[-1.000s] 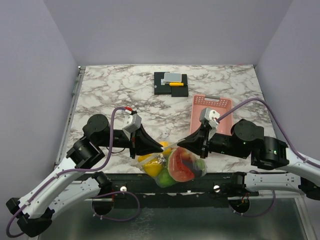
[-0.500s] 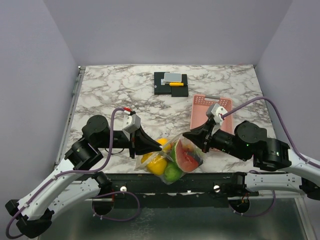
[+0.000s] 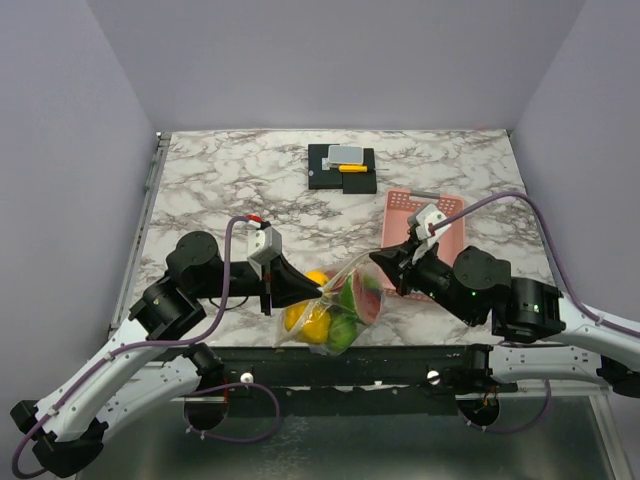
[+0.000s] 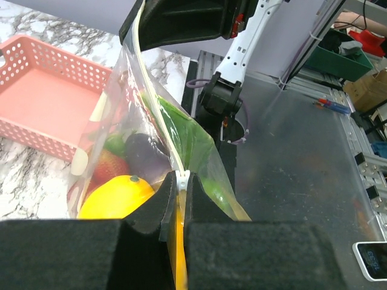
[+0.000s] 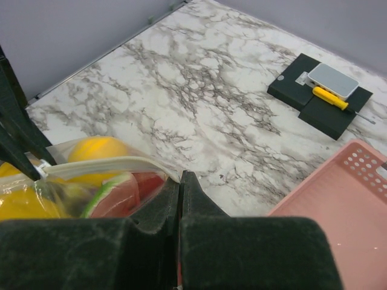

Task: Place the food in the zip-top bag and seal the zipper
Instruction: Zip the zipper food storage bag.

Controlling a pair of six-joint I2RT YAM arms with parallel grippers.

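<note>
Marble table (image 3: 200,180), zip-top bag (image 4: 142,103), slider (image 4: 183,179) shown wrist-side

No readable text, labels or numbers

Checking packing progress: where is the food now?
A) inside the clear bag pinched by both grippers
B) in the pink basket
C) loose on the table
A: the food shows through the zip-top bag, held by the left gripper and right gripper.
</note>
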